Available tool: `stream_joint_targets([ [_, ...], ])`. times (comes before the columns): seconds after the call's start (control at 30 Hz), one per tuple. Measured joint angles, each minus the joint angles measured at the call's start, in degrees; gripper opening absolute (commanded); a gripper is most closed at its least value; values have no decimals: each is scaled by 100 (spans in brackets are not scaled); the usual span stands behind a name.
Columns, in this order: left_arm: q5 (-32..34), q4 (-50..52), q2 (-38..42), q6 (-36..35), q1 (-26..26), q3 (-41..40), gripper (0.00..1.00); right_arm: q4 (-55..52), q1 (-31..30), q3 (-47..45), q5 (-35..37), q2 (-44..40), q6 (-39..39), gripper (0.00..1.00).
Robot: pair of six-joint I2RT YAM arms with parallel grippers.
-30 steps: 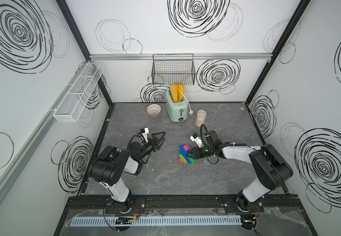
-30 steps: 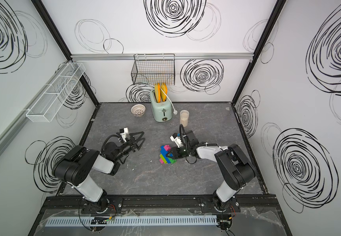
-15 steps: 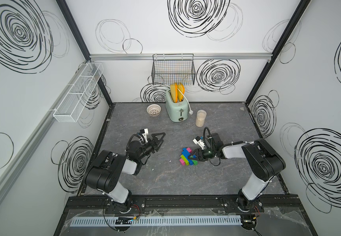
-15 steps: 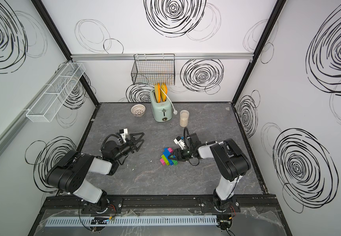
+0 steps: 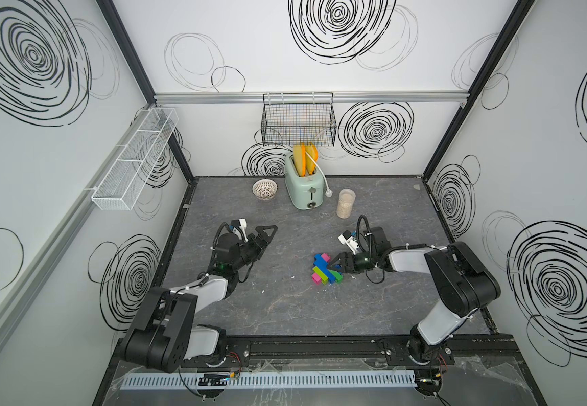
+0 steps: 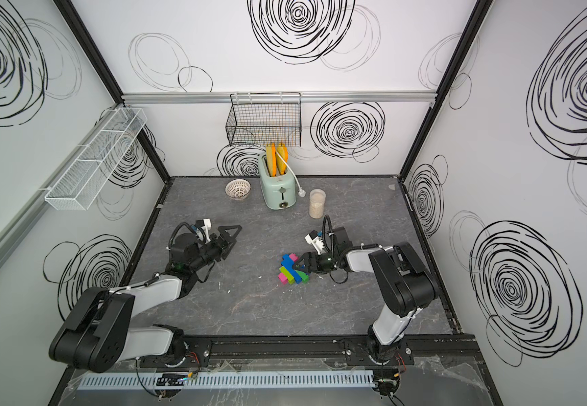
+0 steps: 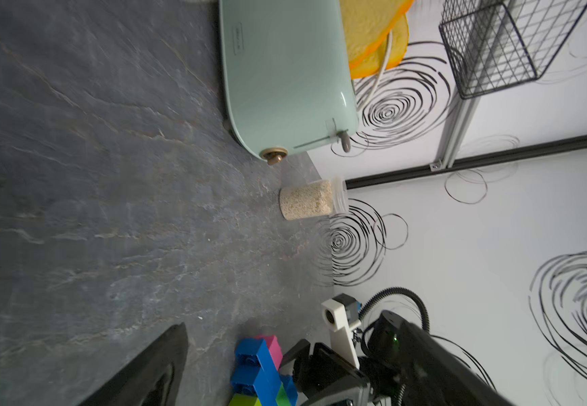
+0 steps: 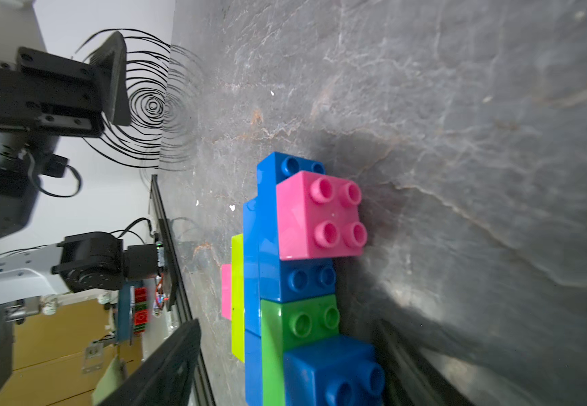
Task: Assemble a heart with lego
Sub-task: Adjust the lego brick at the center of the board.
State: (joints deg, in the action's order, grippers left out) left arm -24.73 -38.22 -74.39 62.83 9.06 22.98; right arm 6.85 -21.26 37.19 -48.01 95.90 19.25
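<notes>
The heart [image 5: 323, 272] [image 6: 291, 271], a clump of joined blue, green, lime and pink lego bricks, lies on the dark table right of centre. My right gripper [image 5: 338, 266] [image 6: 303, 265] stands open at the clump's right end, one finger on each side. In the right wrist view the heart [image 8: 295, 281] sits between the spread fingers [image 8: 165, 365], with a gap on that side. My left gripper [image 5: 267, 237] [image 6: 233, 236] hangs open and empty to the left, well clear. In the left wrist view, both of its own fingers [image 7: 151, 369] and the heart [image 7: 260, 369] show.
A mint-green toaster [image 5: 304, 188] with yellow slices stands at the back. Beside it are a jar of grain [image 5: 345, 203] and a small white slotted bowl [image 5: 264, 189]. A black wire basket [image 5: 298, 121] hangs on the back wall, a white wire rack [image 5: 134, 158] on the left wall.
My right gripper has gone from shut on the heart to open. The heart has sunk a little and now rests on the table. The left arm has clearly moved, its elbow swinging toward the front left.
</notes>
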Motion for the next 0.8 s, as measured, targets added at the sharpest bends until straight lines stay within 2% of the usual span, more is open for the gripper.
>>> stream_joint_targets([
  [0.1,844,1346,431,-485,-173,439,97,-177,74,-2,319,-177,-173,90],
  [0.17,1552,2090,651,-745,-308,671,97,-271,168,-24,527,-315,-264,99],
  [0.3,2988,3001,841,-1161,-549,756,97,-420,398,-175,1036,-719,-358,99],
  [0.5,4725,3392,848,-1908,-632,564,97,-935,691,-461,1939,-1582,-356,99],
  [0.6,5117,3405,815,-2159,-765,533,98,-1073,839,-479,2201,-2031,-352,99],
  [0.7,5209,3237,614,-2400,-935,560,98,-1132,960,-501,2343,-2319,-343,99],
  [0.8,5482,3204,304,-2789,-852,699,98,-1178,1027,-551,2433,-2441,-339,99],
])
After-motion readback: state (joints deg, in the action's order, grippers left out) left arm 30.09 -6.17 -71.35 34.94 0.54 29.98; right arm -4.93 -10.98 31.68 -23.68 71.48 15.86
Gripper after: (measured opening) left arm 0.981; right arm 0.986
